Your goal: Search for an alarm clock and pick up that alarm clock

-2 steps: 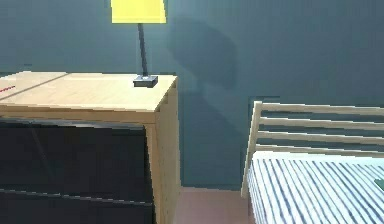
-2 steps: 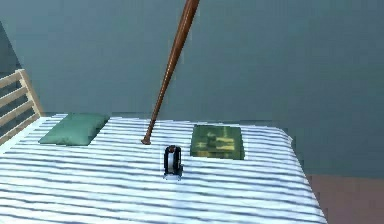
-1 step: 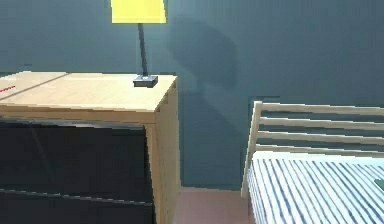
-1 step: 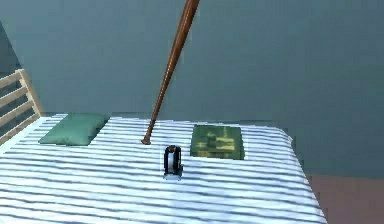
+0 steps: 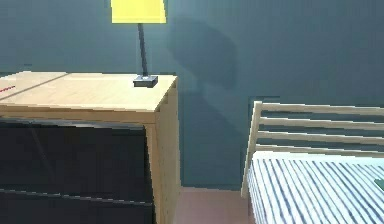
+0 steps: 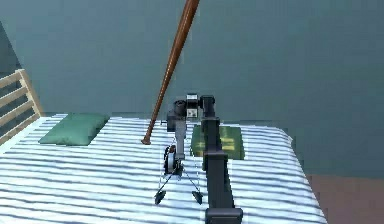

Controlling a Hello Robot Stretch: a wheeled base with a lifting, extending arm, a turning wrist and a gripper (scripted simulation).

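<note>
One pair of jaws out over striped bed [image 6: 90, 180], near lower end of bat [image 6: 172, 65]; cannot tell whether gripping anything. Cannot place alarm clock, perhaps too small.

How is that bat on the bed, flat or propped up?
Propped up: the bat slants steeply, lower end on the striped bed, upper end up by the wall.

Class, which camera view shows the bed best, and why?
The arm side view: the bed spreads across it, its striped top bearing a pillow and a leaning bat. The forward view catches its slatted end and one mattress corner, at the right.
</note>
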